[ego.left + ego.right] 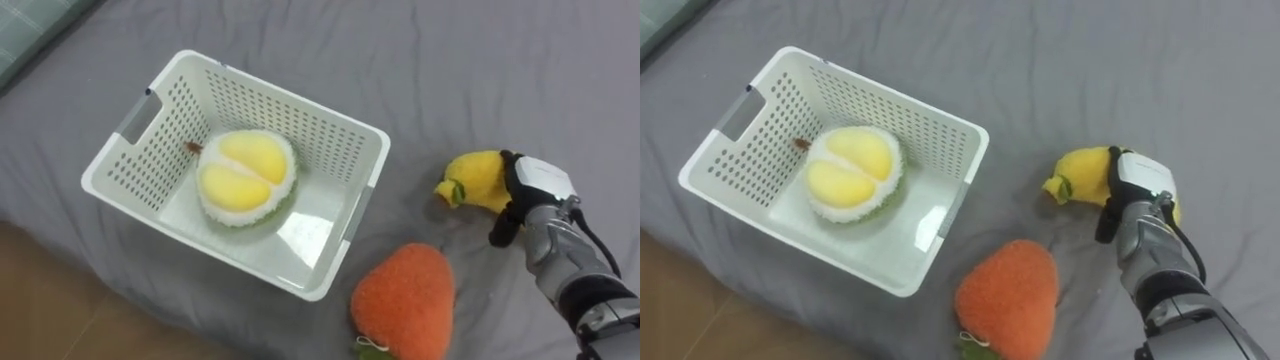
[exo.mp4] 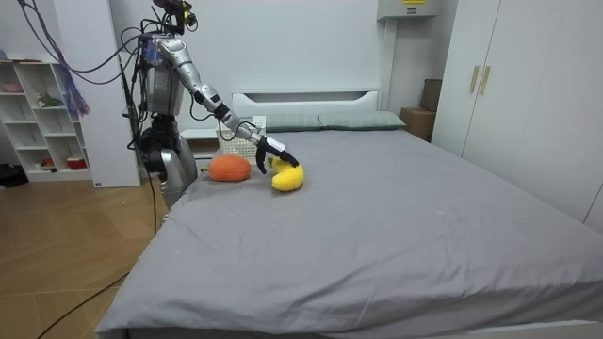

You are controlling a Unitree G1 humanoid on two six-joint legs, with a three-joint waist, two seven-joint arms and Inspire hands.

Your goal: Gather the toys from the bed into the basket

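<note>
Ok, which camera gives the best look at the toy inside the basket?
The left eye view: it looks down into the basket and shows the whole yellow and green toy on its floor. The right eye view matches it. In the room view the basket sits behind the robot's arm, its wall hiding the toy.

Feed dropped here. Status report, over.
Right robot hand open at yellow plush toy. Durian toy in basket, orange strawberry toy on bed. Nothing blocking the basket.

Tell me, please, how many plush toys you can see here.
3. A durian toy lies in the white basket, an orange strawberry toy on the grey bed beside the basket, and a yellow toy at the right robot hand. None seems hidden.
</note>
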